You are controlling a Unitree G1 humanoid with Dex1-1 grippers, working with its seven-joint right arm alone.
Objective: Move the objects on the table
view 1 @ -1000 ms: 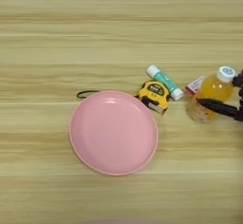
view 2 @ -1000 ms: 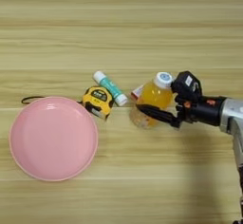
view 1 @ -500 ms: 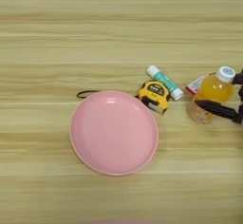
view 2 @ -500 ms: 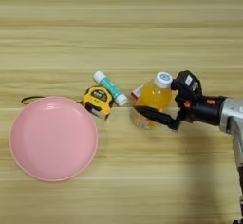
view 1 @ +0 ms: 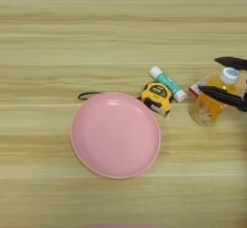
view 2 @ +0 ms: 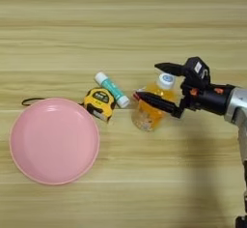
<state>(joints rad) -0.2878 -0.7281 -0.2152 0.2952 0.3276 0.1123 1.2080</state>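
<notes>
The two-fingered black gripper (view 2: 153, 82), clamped a moment ago, now spreads around the small white-capped orange-juice bottle (view 2: 150, 107) (apparently released), standing right of the yellow-black tape measure (view 2: 100, 103).

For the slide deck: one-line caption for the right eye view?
Right gripper open around the orange-juice bottle, beside glue stick, tape measure and pink plate.
</notes>
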